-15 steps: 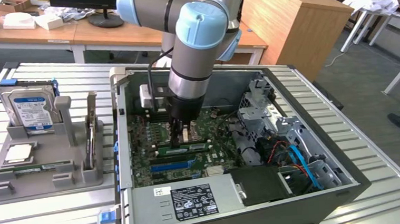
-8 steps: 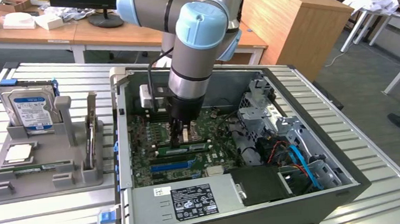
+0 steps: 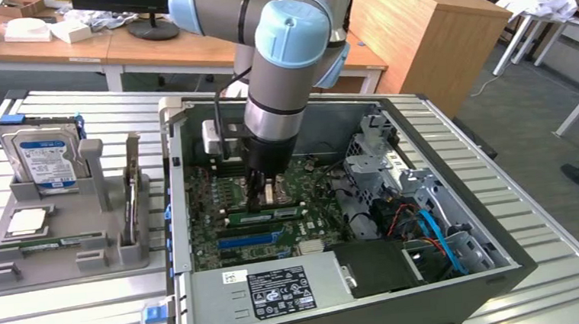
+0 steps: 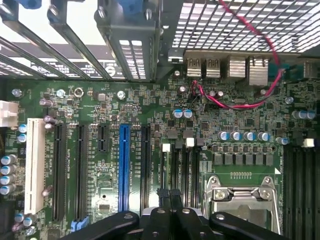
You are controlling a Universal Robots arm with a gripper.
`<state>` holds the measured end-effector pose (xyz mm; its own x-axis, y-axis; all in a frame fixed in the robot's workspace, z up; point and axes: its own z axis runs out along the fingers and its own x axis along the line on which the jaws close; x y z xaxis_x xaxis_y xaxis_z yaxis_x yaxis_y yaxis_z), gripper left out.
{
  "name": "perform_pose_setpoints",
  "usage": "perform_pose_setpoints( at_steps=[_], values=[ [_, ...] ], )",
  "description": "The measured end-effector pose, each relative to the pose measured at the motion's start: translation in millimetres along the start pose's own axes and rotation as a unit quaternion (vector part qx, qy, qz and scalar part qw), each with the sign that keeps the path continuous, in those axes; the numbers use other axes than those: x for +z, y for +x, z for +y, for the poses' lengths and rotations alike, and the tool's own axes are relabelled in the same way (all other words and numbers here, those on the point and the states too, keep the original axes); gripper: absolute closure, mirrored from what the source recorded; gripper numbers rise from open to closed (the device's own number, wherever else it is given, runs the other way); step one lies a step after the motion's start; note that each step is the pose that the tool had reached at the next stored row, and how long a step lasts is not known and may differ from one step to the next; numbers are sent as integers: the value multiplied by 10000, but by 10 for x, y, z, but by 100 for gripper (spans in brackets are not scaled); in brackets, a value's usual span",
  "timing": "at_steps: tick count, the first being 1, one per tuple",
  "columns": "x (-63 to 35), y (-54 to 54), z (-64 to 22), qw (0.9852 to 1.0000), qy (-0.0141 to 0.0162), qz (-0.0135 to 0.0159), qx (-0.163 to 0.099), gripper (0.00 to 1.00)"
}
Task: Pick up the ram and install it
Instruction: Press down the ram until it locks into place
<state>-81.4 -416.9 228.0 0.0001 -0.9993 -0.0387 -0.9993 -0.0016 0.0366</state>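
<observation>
Here, in the exterior view, the grey-and-light-blue robot arm point(image 3: 282, 63) reaches down into the open grey metal computer case point(image 3: 501, 262), which lies on its side on a slatted metal table point(image 3: 66, 323). The black gripper point(image 3: 261, 198) is lowered over the green motherboard point(image 3: 208, 229), its fingers closed together directly above a long, narrow green memory stick point(image 3: 268, 215) that lies lengthwise in the slot area; whether the fingertips touch the stick cannot be told. Just beside that stick, nearer the camera, lies a blue plastic slot strip point(image 3: 249, 240). On the exterior view's left, a grey moulded parts holder point(image 3: 103, 259) carries a hard drive with a blue-and-white label point(image 3: 47, 157) standing upright and a second green stick point(image 3: 50, 243) lying flat.

In the wrist view, the black gripper fingers point(image 4: 169, 212) sit pressed together over the motherboard point(image 4: 225, 120), between a blue expansion slot point(image 4: 124, 167) and the metal processor socket frame point(image 4: 245, 197). A red wire point(image 4: 260, 100) loops across the board
</observation>
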Motion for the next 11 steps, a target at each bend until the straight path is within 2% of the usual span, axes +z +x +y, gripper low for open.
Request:
perform_pose_setpoints(
  at_steps=[5,11],
  values=[
    [-136,-5,5,10000,0,0,0,90],
    [-348,-13,13,10000,0,0,1,90]
  ],
)
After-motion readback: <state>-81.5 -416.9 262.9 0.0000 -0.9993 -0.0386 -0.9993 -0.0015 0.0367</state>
